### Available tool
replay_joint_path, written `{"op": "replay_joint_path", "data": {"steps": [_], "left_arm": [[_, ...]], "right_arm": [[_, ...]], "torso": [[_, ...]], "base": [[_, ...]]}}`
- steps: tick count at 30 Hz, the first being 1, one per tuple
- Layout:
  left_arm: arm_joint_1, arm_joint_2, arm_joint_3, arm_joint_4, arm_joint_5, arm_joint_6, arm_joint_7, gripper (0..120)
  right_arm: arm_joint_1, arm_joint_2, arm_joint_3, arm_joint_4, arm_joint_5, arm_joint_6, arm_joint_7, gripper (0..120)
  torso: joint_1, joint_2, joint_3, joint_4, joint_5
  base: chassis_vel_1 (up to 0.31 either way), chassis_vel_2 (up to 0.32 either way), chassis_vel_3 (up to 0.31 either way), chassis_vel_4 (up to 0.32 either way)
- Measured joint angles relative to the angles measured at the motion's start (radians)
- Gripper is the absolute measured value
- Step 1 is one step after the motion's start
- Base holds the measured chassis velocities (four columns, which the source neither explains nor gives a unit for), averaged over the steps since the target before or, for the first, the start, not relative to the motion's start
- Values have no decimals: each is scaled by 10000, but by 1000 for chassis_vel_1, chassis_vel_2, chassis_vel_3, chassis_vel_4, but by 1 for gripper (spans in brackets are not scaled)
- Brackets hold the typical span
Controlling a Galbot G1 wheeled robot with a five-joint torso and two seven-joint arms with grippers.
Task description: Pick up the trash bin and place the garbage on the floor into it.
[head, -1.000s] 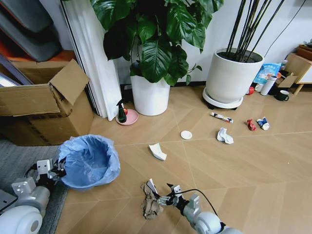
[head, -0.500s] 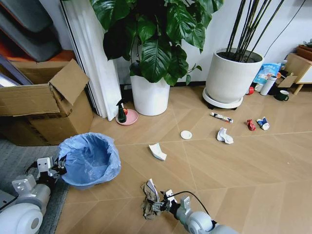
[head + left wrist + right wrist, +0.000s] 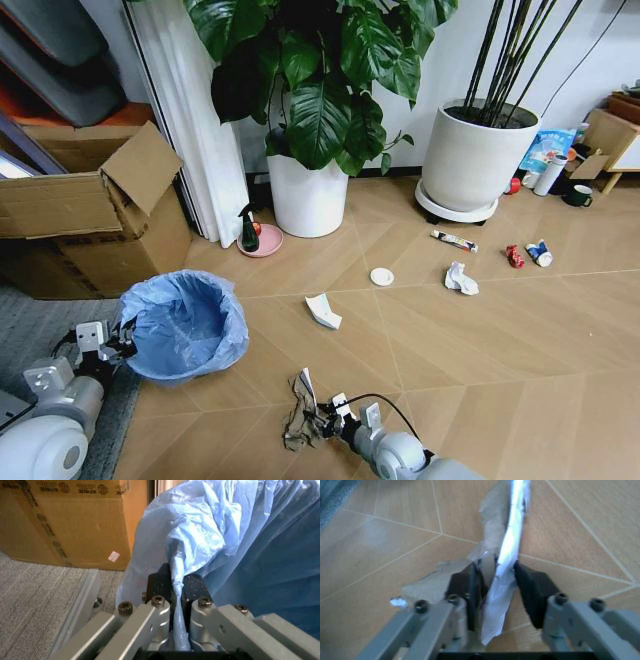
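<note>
Wood-look floor (image 3: pixel 480 340) of tan planks laid at angles; grey carpet (image 3: pixel 30 330) at the near left edge. White wall at the far side.

Trash bin (image 3: pixel 183 328), lined with a crinkled light-blue bag, stands on the floor at near left, just right of the carpet edge. Left end effector (image 3: pixel 112 347) sits at the bin's left rim; in the left wrist view its fingers (image 3: pixel 161 584) are pressed together on a fold of the blue bag and rim (image 3: pixel 200 543).

Right end effector (image 3: pixel 322 420) is low at near centre, at the floor. Right wrist view: its two dark pads (image 3: pixel 466 587) are closing on a crumpled tan-and-white paper wad (image 3: pixel 502 555), which stands up between them. The same wad (image 3: pixel 300 412) lies at near centre in the head view.

Other litter on the floor, all well apart from the bin: a folded white paper (image 3: pixel 323 311) at centre, a white disc (image 3: pixel 382 276) beyond it, a white crumpled wad (image 3: pixel 461 279) to the right, a thin tube wrapper (image 3: pixel 454 240) farther off, red scrap (image 3: pixel 515 256) and blue-white scrap (image 3: pixel 539 252) at far right.

Room: open cardboard box (image 3: pixel 95 215) at left; two large white plant pots (image 3: pixel 308 196) (image 3: pixel 477 158) along the far wall; a green spray bottle (image 3: pixel 249 230) on a pink dish (image 3: pixel 262 241) beside the left pot.
</note>
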Motion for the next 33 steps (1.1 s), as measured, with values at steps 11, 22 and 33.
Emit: {"op": "replay_joint_path", "data": {"steps": [11,22,33], "left_arm": [[33,44,3,-2,-14,2,34,0],[-121,577,703,462,-329,166,94,0],[-209,979,955,570,-543,234,114,0]], "right_arm": [[-79,-34,136,69,4,31,2,0],[-699,-521,3080,1636,-1403,1712,-519,0],[-791,-858,4009,2060,-2092,2586,-1100,0]], "torso": [[0,0,0,0,0],[0,0,0,0,0],[0,0,0,2,-3]], "base": [[0,0,0,0],[0,0,0,0],[0,0,0,0]]}}
